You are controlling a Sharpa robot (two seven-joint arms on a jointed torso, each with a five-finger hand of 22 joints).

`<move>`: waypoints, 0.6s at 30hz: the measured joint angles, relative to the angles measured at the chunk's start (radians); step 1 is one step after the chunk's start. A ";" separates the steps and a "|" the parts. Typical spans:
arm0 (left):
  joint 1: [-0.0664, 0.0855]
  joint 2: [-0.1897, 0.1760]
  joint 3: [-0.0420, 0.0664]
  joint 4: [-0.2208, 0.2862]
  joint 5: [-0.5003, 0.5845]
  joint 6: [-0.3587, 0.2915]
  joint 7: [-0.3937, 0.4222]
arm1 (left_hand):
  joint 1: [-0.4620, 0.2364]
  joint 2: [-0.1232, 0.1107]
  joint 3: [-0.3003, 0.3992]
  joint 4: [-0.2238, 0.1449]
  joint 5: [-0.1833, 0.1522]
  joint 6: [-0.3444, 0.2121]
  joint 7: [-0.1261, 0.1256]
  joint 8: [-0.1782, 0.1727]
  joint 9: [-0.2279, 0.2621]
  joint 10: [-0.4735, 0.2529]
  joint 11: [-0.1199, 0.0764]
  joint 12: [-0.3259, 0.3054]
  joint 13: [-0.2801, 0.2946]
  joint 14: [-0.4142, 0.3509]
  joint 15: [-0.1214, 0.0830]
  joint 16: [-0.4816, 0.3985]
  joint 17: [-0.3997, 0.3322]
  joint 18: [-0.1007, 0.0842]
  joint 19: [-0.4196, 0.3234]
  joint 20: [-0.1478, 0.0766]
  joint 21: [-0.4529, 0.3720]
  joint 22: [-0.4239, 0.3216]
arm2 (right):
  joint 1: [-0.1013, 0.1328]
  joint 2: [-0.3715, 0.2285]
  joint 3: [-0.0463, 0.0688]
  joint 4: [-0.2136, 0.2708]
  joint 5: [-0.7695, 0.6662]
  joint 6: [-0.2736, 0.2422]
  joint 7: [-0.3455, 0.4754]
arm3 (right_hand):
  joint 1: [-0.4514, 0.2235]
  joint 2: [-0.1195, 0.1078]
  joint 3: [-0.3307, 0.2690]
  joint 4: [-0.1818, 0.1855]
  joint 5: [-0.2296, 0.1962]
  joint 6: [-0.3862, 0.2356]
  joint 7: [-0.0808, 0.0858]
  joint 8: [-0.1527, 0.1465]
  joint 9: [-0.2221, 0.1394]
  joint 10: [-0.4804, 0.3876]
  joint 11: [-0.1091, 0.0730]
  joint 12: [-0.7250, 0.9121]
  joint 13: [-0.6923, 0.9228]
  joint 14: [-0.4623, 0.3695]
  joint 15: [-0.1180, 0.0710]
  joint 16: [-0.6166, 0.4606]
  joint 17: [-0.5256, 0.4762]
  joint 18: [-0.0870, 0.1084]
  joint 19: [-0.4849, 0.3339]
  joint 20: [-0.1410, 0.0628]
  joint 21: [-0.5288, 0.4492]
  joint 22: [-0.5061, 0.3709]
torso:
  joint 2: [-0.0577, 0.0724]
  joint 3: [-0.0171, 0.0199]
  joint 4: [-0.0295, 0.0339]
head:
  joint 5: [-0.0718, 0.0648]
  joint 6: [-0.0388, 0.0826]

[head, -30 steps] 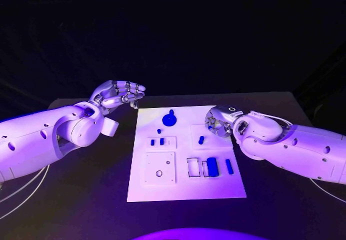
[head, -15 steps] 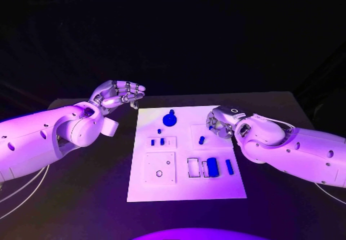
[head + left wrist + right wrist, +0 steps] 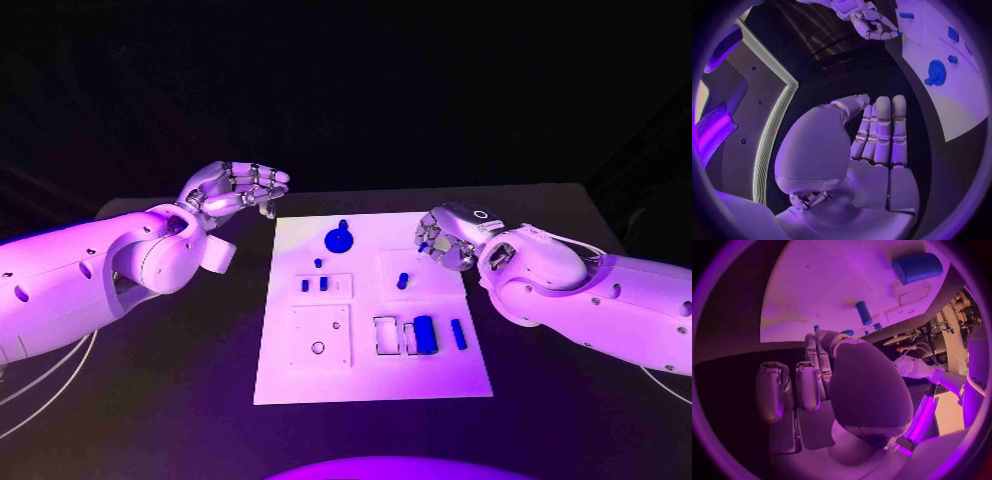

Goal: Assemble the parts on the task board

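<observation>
The white task board [image 3: 368, 375] lies in the middle of the table. On it are a round blue disc [image 3: 339, 239], three small blue pieces [image 3: 313, 284], a short blue peg [image 3: 402, 280], a thick blue block [image 3: 424, 330] and a slim blue bar [image 3: 459, 333]. My right hand [image 3: 447, 238] hovers over the board's right edge, fingers curled, and a tiny blue part [image 3: 898, 32] sits pinched at its fingertips. My left hand [image 3: 238, 187] hangs off the board's far left corner, fingers curled in with nothing in them. The right wrist view shows the block [image 3: 917, 267] and the peg [image 3: 864, 312].
The black table [image 3: 173, 400] surrounds the board on all sides. Both white forearms [image 3: 87, 280] reach in low from the sides. White recessed frames [image 3: 320, 335] lie on the board's near half.
My right hand has drifted a little to the right and toward the far side above the board's edge. The left hand and the parts on the board have stayed put.
</observation>
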 measured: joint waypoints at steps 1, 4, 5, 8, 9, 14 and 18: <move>0.000 0.000 0.000 0.000 0.000 0.000 0.000 | 0.000 0.000 0.000 0.000 0.000 0.000 0.000 0.000 0.000 0.000 0.000 0.000 0.000 0.000 0.000 0.000 0.000 0.000 0.000 0.000 0.000 0.000 | 0.000 -0.003 0.001 0.006 0.002 -0.003 0.001 | 0.000 0.000 0.000 0.000 0.000 0.000 0.000 0.000 0.000 0.000 0.000 0.000 0.000 0.000 0.000 0.000 0.000 0.000 0.000 0.000 0.004 0.000 | 0.000 0.0001 0.0001 | 0.000 0.000; 0.000 0.000 0.000 -0.001 0.000 0.000 0.000 | 0.000 0.000 0.000 0.000 0.000 0.000 0.000 0.000 0.000 0.000 0.000 0.000 0.000 0.000 0.000 0.000 0.000 0.000 0.000 0.000 0.000 -0.001 | 0.001 -0.013 0.002 0.027 0.009 -0.009 0.004 | 0.000 0.000 0.000 0.000 0.000 0.000 0.000 0.000 0.000 0.001 -0.001 0.000 -0.001 0.000 0.000 0.000 0.000 0.000 0.000 0.000 0.007 0.000 | 0.000 0.0001 0.0001 | 0.001 0.000; 0.000 0.000 0.000 -0.001 0.000 0.000 0.000 | 0.000 0.000 0.000 0.000 0.000 0.000 0.000 0.000 0.000 0.000 0.000 0.000 0.000 0.000 0.000 0.000 0.000 0.000 0.000 0.000 0.000 -0.001 | 0.001 -0.016 0.002 0.036 0.012 -0.011 0.005 | 0.000 0.000 0.000 0.000 0.000 0.000 0.000 0.000 0.000 0.001 -0.001 0.000 -0.001 0.000 0.000 0.000 0.000 0.000 0.000 0.000 0.007 0.000 | 0.000 0.0001 0.0003 | 0.002 0.000; 0.000 0.001 0.000 -0.001 0.000 0.000 0.000 | 0.000 0.000 0.000 0.000 0.000 0.000 0.000 0.000 0.000 0.000 0.000 0.000 0.000 0.000 0.000 0.000 0.000 0.000 0.000 0.000 0.000 -0.001 | 0.001 -0.026 0.003 0.075 0.023 -0.018 0.009 | -0.004 -0.004 0.000 0.000 0.000 0.000 0.000 0.000 0.000 0.003 -0.003 0.000 -0.001 0.000 0.000 0.000 0.000 0.000 0.000 0.000 0.007 0.000 | 0.000 0.0001 0.0004 | 0.003 0.001; 0.000 0.001 0.000 -0.001 0.000 0.000 0.000 | 0.000 0.000 0.000 0.000 0.000 0.000 0.000 0.000 0.000 0.000 0.000 0.000 0.000 0.000 0.000 0.000 0.000 0.000 0.000 0.000 0.000 -0.001 | 0.001 -0.027 0.003 0.087 0.025 -0.020 0.010 | -0.004 -0.004 0.000 0.000 0.000 0.000 0.000 0.000 0.000 0.003 -0.003 0.000 -0.001 0.000 0.000 0.000 0.000 0.000 0.000 0.000 0.007 0.000 | 0.000 0.0002 0.0003 | 0.003 0.001; 0.000 0.003 0.000 -0.001 0.000 0.000 0.000 | 0.000 0.000 0.000 0.000 0.000 0.000 0.000 0.000 0.000 0.000 0.000 0.000 0.000 0.000 0.000 0.000 0.000 0.000 0.000 0.000 0.000 -0.001 | -0.004 -0.019 0.003 0.153 0.039 -0.020 0.019 | -0.004 -0.004 0.002 -0.004 -0.004 -0.001 -0.001 0.000 0.002 0.009 -0.009 -0.005 -0.001 0.000 0.000 0.000 0.000 0.000 0.000 0.000 0.007 0.000 | 0.000 0.0005 -0.0006 | 0.009 0.001; 0.000 0.006 0.000 0.000 0.000 0.000 0.000 | 0.000 0.000 0.000 0.000 0.000 0.000 0.000 0.000 0.000 0.000 0.000 0.000 -0.001 0.000 0.000 0.000 0.000 0.000 0.000 0.000 0.000 -0.001 | -0.011 -0.001 0.003 0.191 0.045 -0.013 0.025 | -0.004 -0.004 0.002 -0.004 -0.010 0.002 0.002 -0.001 0.003 0.010 -0.010 -0.005 -0.001 0.000 0.000 0.000 0.000 0.000 0.000 0.000 0.007 0.000 | 0.000 -0.0005 -0.0003 | 0.013 -0.001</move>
